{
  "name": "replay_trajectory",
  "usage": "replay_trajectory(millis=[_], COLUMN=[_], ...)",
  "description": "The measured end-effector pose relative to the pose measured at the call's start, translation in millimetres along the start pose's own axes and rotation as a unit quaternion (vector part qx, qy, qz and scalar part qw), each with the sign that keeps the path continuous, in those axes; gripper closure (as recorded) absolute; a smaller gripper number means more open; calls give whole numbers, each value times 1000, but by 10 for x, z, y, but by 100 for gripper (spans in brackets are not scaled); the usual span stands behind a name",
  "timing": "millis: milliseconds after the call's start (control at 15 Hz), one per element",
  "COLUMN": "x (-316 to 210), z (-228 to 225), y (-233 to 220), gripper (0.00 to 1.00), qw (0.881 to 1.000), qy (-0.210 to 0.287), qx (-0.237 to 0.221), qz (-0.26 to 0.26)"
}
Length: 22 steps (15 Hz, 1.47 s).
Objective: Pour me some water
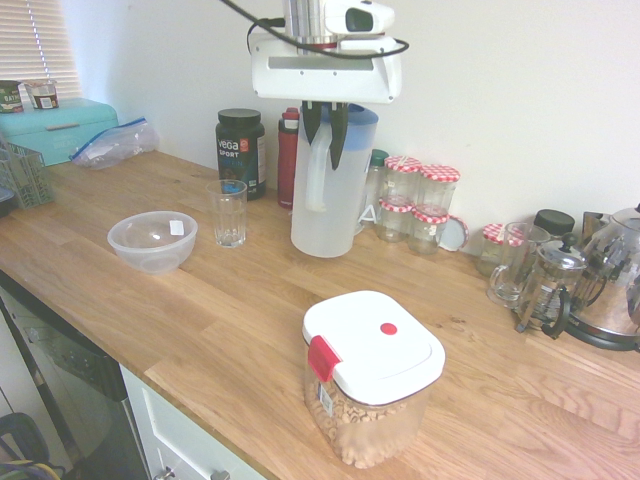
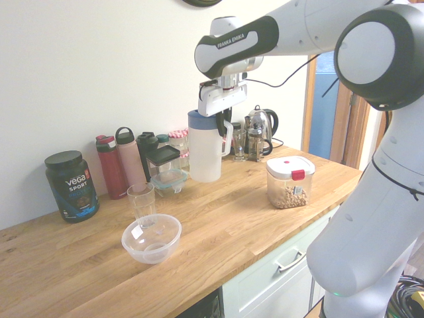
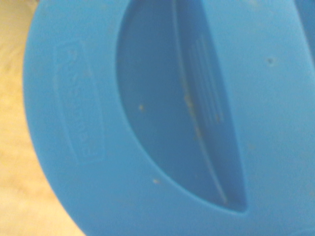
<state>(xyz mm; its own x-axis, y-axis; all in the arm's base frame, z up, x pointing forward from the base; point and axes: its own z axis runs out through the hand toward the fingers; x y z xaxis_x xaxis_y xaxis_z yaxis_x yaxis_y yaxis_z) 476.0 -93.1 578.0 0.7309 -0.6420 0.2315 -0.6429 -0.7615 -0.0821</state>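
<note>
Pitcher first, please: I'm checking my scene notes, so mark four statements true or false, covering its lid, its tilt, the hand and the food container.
1. The pitcher has a blue lid. True.
2. The pitcher is tipped over the glass. False: it is upright, away from the glass.
3. The hand is at the pitcher's handle. True.
4. The food container is uncovered. False: its white lid is on.
</note>
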Motion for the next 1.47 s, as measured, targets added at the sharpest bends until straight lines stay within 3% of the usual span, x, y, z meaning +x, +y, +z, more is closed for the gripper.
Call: replay_trajectory(millis=[200, 667, 867, 1133, 1200, 1467], x=[-96, -148, -154, -144, -143, -134], z=[129, 371, 468, 619, 667, 746], y=[179, 405, 400, 264, 257, 251], gripper=[100, 100, 100, 100, 0, 0], qw=[1000, 999, 998, 998, 998, 998], qy=[11, -11, -4, 13, 14, 14], qx=[4, -36, -59, -52, -51, -51], qz=[23, 28, 18, 16, 18, 22])
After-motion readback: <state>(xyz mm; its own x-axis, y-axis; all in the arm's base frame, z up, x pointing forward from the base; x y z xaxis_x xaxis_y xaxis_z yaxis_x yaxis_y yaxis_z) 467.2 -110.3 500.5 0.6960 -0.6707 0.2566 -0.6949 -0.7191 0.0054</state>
